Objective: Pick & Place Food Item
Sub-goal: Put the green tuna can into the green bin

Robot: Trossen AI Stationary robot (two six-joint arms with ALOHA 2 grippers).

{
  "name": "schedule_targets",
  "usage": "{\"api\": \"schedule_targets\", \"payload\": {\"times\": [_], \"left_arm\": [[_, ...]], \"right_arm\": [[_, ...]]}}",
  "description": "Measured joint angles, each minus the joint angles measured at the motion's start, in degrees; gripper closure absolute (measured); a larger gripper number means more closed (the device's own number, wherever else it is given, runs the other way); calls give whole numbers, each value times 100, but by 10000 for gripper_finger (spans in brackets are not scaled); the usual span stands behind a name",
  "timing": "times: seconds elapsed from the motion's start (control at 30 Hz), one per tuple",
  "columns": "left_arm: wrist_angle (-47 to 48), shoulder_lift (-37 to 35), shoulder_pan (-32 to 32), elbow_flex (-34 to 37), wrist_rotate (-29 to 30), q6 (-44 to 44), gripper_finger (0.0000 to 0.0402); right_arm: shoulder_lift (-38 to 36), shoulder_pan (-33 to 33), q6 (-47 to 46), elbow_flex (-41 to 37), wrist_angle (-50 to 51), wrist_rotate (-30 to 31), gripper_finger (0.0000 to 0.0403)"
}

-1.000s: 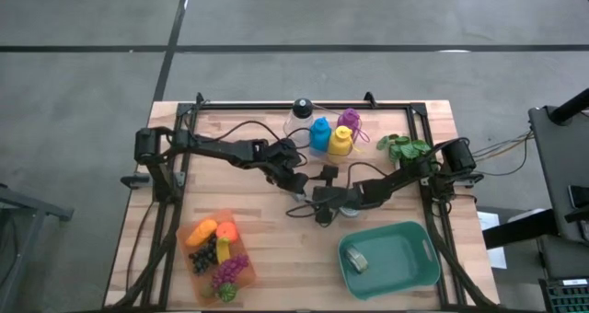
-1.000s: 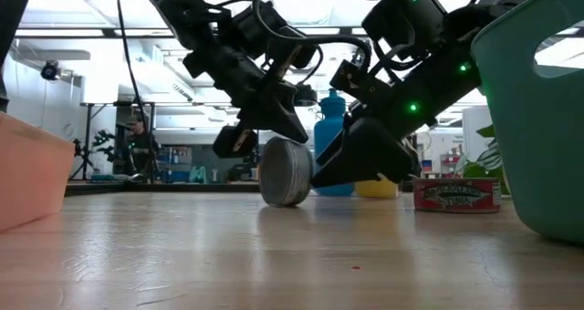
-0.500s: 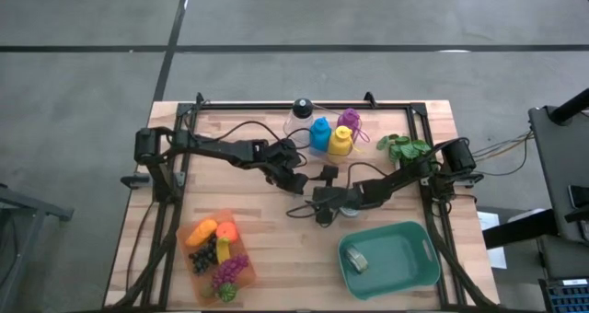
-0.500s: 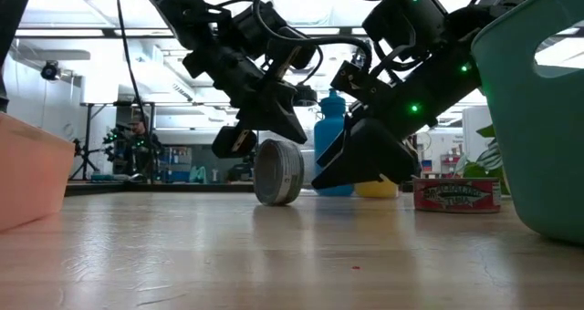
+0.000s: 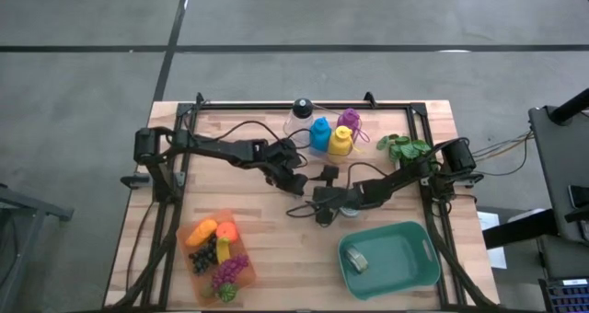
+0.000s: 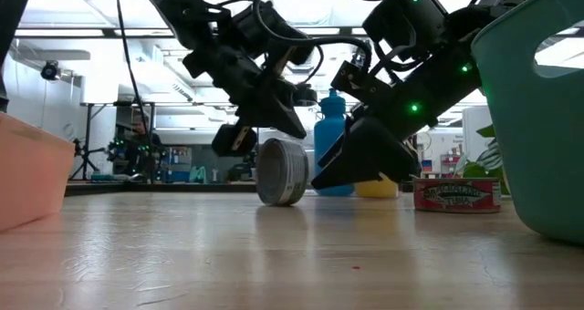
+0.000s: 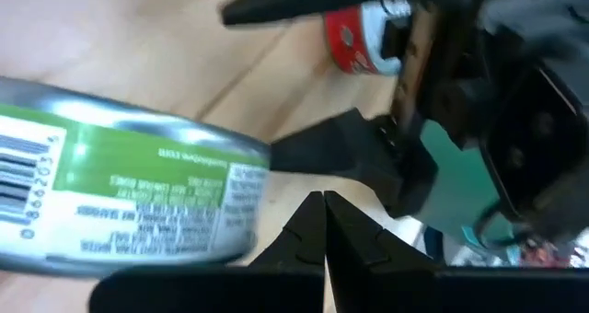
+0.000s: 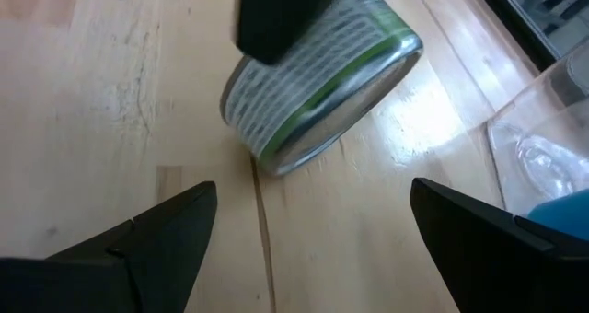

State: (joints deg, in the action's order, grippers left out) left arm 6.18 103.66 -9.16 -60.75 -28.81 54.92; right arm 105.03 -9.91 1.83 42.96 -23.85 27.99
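Standing by the table [image 5: 267, 249], I take the tin can [image 6: 280, 171] as my landmark; it stands tipped on its rim near the table's middle. Well to its left lies an orange tray of toy fruit [image 5: 217, 255]. Just left of the can, the left gripper [image 6: 239, 139] hangs with its jaws pressed fully together, gripping nothing, its tip touching or nearly touching the can. Just right of the can, the right gripper [image 8: 308, 226] points at it with jaws spread wide, empty. Right of the can and nearer me sits the green bin [image 5: 423, 267], a small item already inside. My worry: the can looks ready to roll, so a nudge from either arm could send it out of the wide jaws.
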Motion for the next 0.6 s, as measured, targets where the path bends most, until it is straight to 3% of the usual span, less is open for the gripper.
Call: {"api": "schedule_targets", "payload": {"times": [0.4,0.6], "left_arm": [[86,-604,-202,-2,-144,-160,400],[356,-1063,-378,-2,87,-474,400]], "right_arm": [[0,-7,-418,-11,-40,2,44],[-48,-51,-1567,-11,-39,2,44]]}}
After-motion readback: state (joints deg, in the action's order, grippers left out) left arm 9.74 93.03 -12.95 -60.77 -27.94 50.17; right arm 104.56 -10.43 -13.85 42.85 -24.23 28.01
